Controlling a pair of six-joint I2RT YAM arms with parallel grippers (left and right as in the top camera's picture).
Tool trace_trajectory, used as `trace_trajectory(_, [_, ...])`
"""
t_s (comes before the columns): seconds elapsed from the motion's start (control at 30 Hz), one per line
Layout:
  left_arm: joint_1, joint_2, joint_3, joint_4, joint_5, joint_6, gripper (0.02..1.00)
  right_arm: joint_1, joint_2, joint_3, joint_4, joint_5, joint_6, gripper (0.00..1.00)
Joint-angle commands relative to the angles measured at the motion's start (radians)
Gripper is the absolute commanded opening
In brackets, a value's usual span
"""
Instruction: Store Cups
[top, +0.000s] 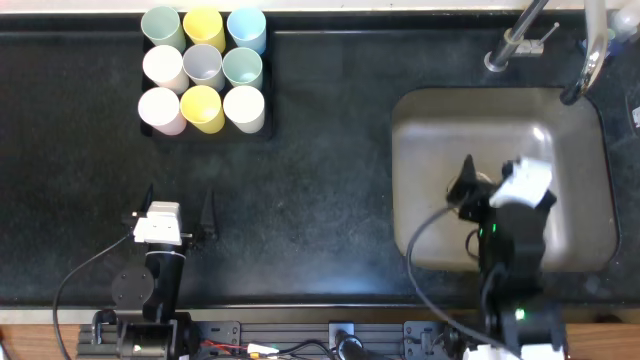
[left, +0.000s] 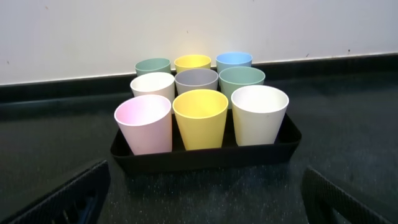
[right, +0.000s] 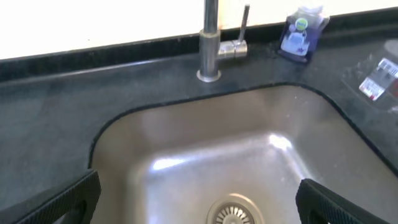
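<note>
Plainly empty, left gripper (top: 180, 198) hung wide open over the counter (top: 320, 200), facing nine cups (left: 200, 118) that stood upright in a black tray (left: 205, 159), right gripper (right: 196, 186) gaped equally wide, holding nothing, above the sink (right: 186, 149)

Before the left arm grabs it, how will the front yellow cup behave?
The front yellow cup looks empty and plastic, so probably light. Narrower at its base, it might tip if pushed. Its smooth wall could slip.
</note>
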Motion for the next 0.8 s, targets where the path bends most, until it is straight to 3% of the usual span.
trace_trajectory(0.03, [0.001,-0.008,-0.003,-0.002,-0.005,-0.01,0.998,-0.003,-0.157,-0.126,0.015,0.018,0.014,0.998])
trace_trajectory(0.4, [0.001,-0.008,-0.003,-0.002,-0.005,-0.01,0.998,-0.006,-0.384,-0.259,0.161,0.018,0.014,0.996])
trace_trajectory(0.63, [0.001,-0.008,-0.003,-0.002,-0.005,-0.01,0.998,-0.119,-0.563,-0.36,0.185,0.019,0.014,0.998])
trace_trajectory(0.8, [0.001,-0.008,-0.003,-0.002,-0.005,-0.01,0.998,-0.114,-0.554,-0.454,0.461,0.018,0.014,0.998])
